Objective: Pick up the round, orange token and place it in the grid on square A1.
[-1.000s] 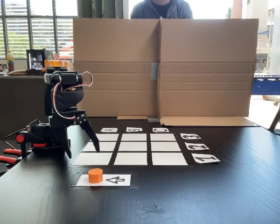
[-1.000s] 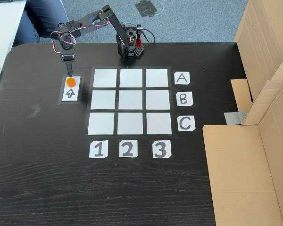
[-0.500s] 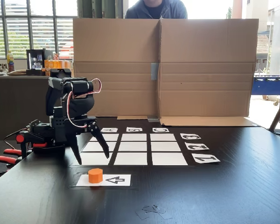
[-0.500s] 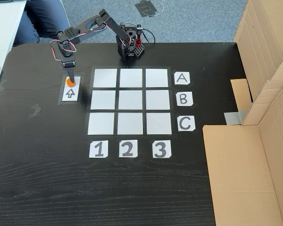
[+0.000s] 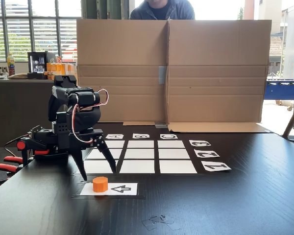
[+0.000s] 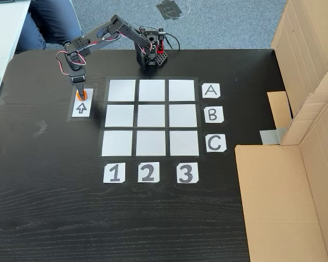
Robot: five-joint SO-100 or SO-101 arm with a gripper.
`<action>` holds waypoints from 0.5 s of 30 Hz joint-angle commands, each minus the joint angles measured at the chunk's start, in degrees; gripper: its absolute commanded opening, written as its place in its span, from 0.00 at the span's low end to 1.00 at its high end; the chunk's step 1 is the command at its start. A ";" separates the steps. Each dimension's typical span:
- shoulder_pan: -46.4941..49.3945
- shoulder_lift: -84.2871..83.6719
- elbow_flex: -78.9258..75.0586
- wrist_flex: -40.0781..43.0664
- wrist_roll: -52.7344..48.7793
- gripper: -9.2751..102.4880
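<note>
The gripper (image 5: 99, 175) is hanging with its 2 fingers spread wide, gripping nothing, just above and behind the orange token (image 5: 100, 184). The token is sitting on the white arrow card (image 5: 118, 189), beside the 3x3 grid (image 6: 150, 117), well apart from square A1 (image 6: 122, 90).

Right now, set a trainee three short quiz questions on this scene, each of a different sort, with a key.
1. True or false: the pincer is shut on the token.
2. What does the token rest on? (a) square A1 (b) the arrow card (c) bare table
3. Fill in: the grid has ___ white cells.

Key: 1 false, it stands open above the token; 2 b; 3 nine.
</note>
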 commanded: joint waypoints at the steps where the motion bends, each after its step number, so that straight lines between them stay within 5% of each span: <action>1: 0.35 -0.18 -2.72 -0.44 0.53 0.36; 15: 0.70 -3.25 -4.04 -0.53 0.18 0.36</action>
